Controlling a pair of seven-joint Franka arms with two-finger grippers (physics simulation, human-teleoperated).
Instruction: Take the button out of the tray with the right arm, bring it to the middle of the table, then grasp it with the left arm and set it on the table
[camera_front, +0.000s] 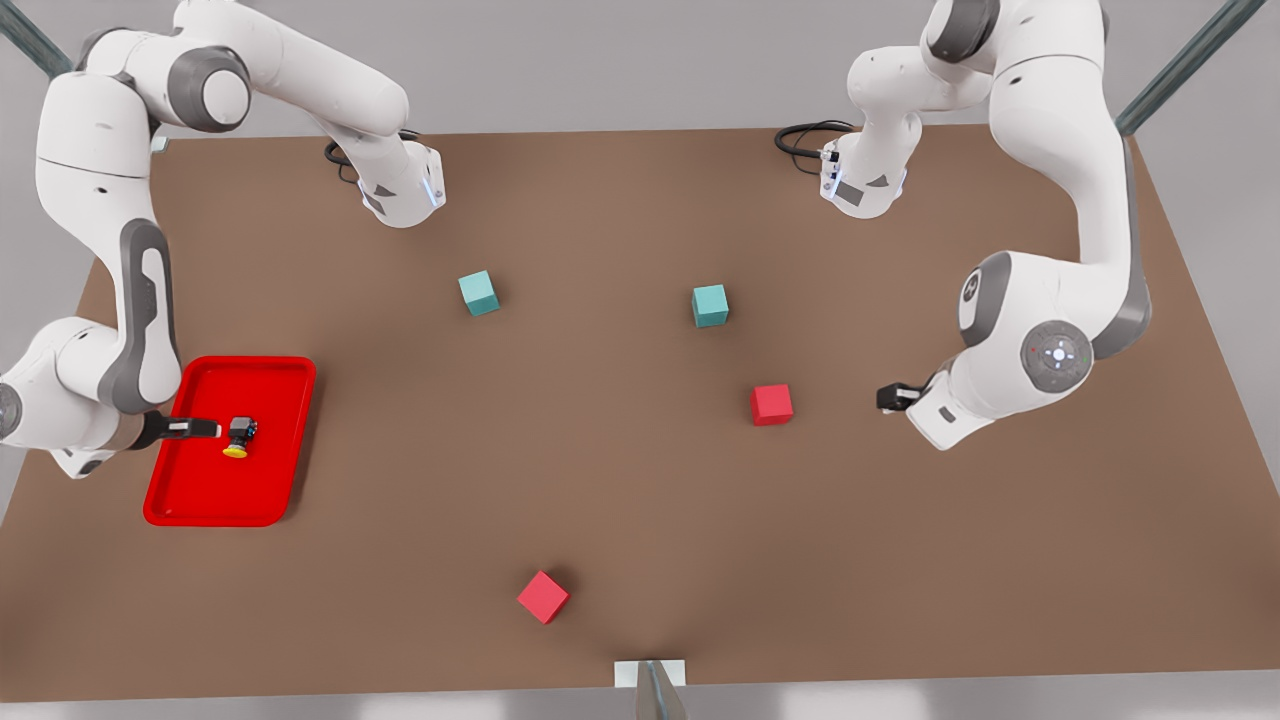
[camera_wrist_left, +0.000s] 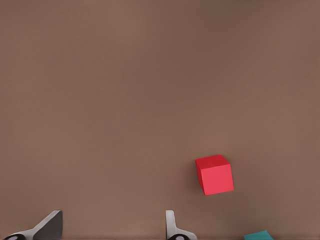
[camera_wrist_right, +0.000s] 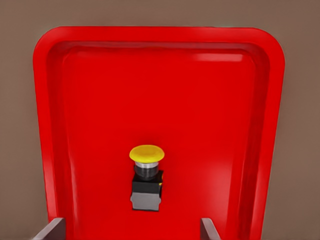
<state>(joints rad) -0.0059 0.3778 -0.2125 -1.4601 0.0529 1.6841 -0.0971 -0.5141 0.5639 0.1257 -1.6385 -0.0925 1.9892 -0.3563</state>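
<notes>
On its side inside the tray (camera_front: 200, 500), at the worktop's (camera_front: 600, 450) nine o'clock edge, the button (camera_front: 239, 437) lies untouched just ahead of the right gripper (camera_front: 212, 429), fingers spread wide, while the left gripper (camera_front: 884, 398), also wide, hovers at three o'clock near a red cube (camera_front: 772, 404).

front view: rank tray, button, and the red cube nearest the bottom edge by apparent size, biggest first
1. tray, largest by far.
2. red cube.
3. button, smallest; it lies in the tray.
</notes>
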